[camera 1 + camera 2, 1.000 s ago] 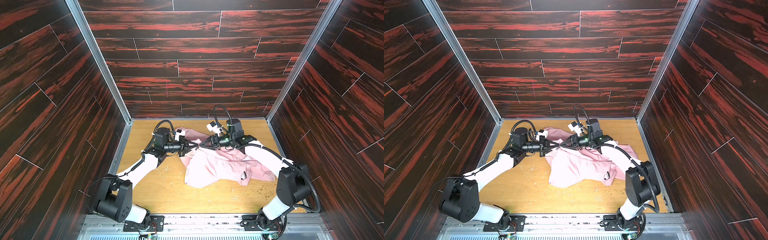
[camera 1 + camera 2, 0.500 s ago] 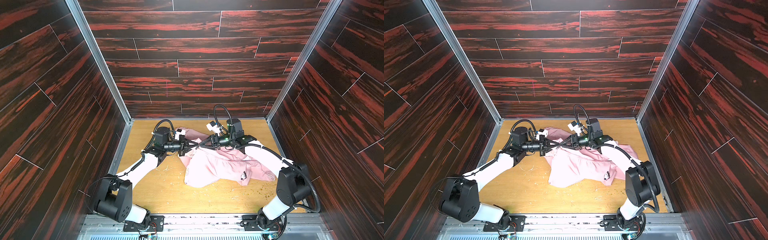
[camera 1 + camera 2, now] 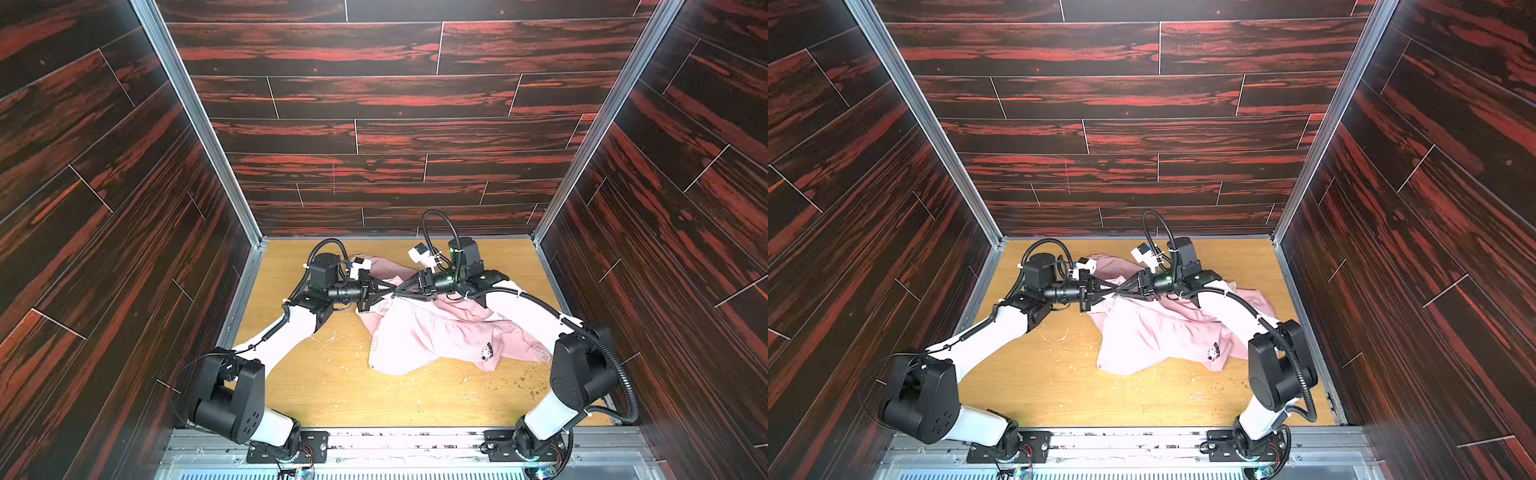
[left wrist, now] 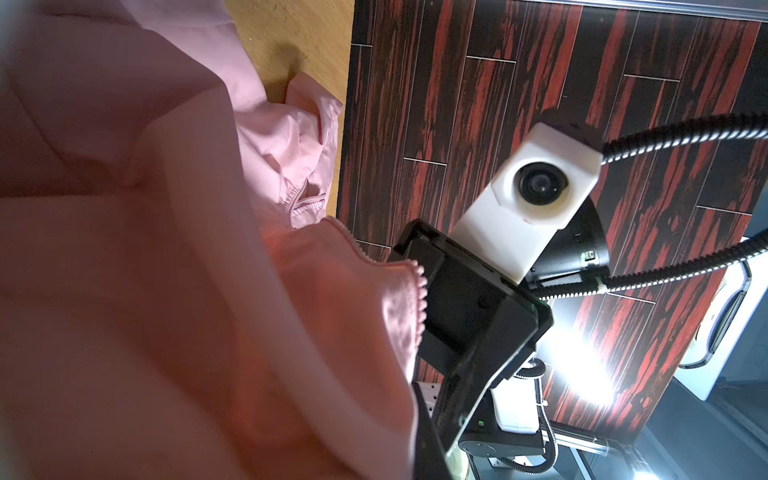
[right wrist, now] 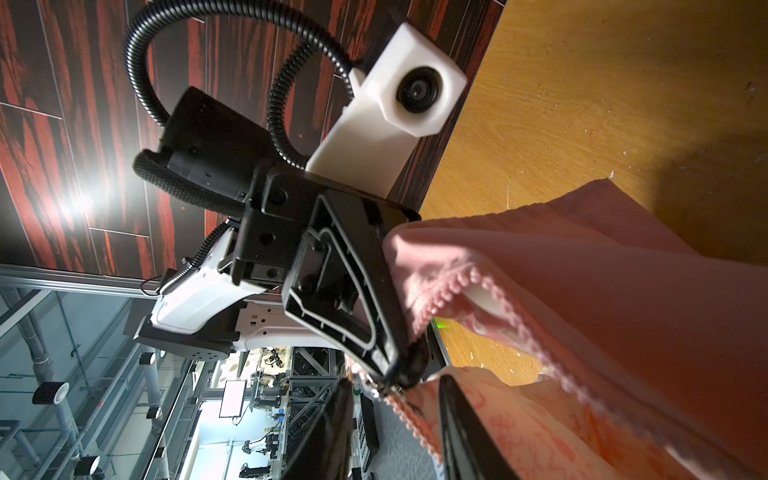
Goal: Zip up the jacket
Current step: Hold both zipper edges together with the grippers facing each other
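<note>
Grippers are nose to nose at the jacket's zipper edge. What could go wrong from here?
Tip to tip, the left gripper and right gripper almost touch; a small advance could knock them together. The right gripper's open jaws straddle loose zipper teeth on the jacket; closing may pinch fabric instead.

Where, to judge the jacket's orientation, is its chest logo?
In both top views the chest logo lies on the jacket's near edge, right of centre, beside the right arm.

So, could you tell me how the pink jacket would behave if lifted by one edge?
Probably floppy: the jacket lies in rumpled folds and sags from where the left end effector pinches its edge. Likely light, as the fabric looks thin. A push would probably bunch it, not slide it.
</note>
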Robot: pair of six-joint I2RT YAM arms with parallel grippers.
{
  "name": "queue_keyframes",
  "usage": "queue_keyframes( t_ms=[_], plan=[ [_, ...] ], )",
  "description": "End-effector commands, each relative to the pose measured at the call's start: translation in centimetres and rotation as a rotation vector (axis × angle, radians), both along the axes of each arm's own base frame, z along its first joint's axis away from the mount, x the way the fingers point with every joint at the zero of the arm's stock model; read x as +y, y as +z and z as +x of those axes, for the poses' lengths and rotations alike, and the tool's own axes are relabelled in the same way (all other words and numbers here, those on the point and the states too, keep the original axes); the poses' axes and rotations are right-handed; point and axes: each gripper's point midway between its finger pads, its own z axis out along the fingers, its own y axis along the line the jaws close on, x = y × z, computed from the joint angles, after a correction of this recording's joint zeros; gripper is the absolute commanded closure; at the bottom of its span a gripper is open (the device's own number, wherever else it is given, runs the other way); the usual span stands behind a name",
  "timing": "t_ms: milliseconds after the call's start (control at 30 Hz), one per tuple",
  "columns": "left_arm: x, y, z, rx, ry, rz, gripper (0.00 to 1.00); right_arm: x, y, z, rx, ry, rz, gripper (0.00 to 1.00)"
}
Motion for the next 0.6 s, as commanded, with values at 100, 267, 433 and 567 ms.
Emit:
queue_keyframes(
  t_ms=[100, 267, 433, 567],
  plan=[
    [-0.26, 1.69, 0.10, -0.039, -0.017, -0.023, 1.00, 0.72, 0.02, 0.29, -0.007, 0.022, 0.010, 0.70],
    [-0.25, 1.53, 0.12, -0.034, -0.017, -0.021, 1.00, 0.71, 0.01, 0.21, -0.005, 0.021, 0.009, 0.79],
    [-0.24, 1.47, 0.15, -0.033, -0.015, -0.019, 1.00, 0.66, 0.10, 0.14, -0.005, 0.021, 0.008, 0.87],
    [-0.22, 1.39, 0.06, -0.029, -0.015, -0.018, 1.00, 0.62, 0.18, 0.15, -0.005, 0.021, 0.010, 0.91]
  ],
)
